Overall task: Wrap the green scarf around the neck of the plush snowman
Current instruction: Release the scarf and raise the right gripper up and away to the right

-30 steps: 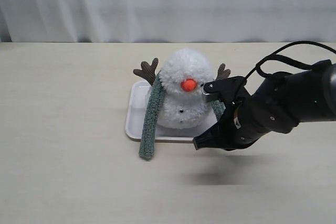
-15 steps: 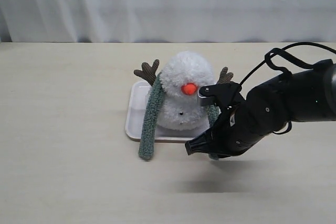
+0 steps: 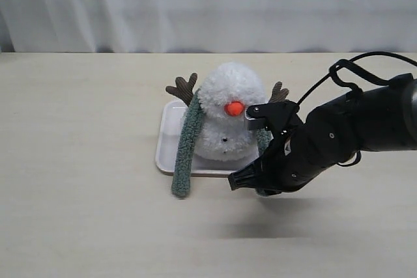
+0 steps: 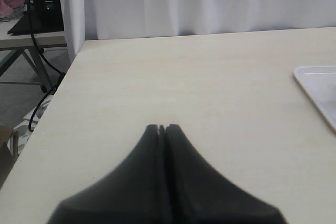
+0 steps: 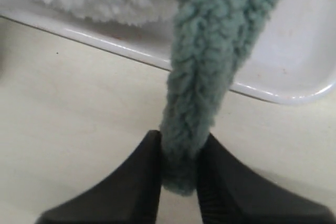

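The right gripper, jaws narrowly parted, pinches one end of the green scarf just off the white tray rim; in the exterior view the arm hides this grip. The scarf drapes around the plush snowman on the tray. The left gripper is pressed together, holding nothing.

My left claw is closed, its two fingertips pressed flat together and pointing straight ahead. My right arm reaches in from the right, bent sharply at the wrist. My right claw points down, its fingers pinching the end of the green scarf.
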### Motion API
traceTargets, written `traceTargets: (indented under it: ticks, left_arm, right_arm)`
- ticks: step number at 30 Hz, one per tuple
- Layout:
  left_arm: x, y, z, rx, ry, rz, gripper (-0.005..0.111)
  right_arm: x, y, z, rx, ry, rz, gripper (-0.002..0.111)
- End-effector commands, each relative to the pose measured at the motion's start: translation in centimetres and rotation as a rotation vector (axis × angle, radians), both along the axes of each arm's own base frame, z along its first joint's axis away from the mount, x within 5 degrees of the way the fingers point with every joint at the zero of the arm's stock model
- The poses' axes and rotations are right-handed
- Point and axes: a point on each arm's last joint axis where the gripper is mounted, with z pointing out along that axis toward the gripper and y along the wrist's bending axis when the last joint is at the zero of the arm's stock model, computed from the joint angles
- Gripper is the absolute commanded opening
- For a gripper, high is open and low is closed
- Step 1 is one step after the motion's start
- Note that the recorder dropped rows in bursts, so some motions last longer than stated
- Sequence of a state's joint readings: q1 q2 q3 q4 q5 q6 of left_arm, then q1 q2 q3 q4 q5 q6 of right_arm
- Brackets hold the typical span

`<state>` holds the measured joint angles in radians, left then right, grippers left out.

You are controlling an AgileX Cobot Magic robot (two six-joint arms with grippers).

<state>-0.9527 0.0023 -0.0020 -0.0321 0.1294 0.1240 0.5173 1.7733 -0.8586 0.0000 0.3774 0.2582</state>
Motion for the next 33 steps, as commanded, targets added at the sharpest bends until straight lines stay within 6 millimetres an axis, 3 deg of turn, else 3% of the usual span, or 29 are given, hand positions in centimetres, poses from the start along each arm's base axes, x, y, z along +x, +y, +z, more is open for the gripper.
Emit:
traceTargets:
  ticks: [1,5,10,22,33]
  left_arm:
    - [0.0,0.0,0.2,-0.034,-0.007,-0.002,0.0]
    - [0.0,0.0,0.2,-0.034,-0.007,-0.002,0.0]
    - [0.0,0.0,0.2,-0.034,-0.007,-0.002,0.0]
    - [0.0,0.0,0.2,-0.034,-0.007,-0.002,0.0]
    - [0.0,0.0,0.2,-0.034,-0.007,-0.002,0.0]
  right_arm:
    - [0.0,-0.1,0.2,-0.003,-0.002,0.008,0.04]
    - [-0.4,-0.3,0.0,-0.034,0.036,0.017,0.053]
    - [-0.7,-0.6,0.8,-0.046,0.052,0.018,0.057]
    - [-2.5,-1.6,6.8,-0.002,-0.047,0.037,0.056]
    - [-5.6,-3.3,12.5,0.073,-0.215,0.062,0.02]
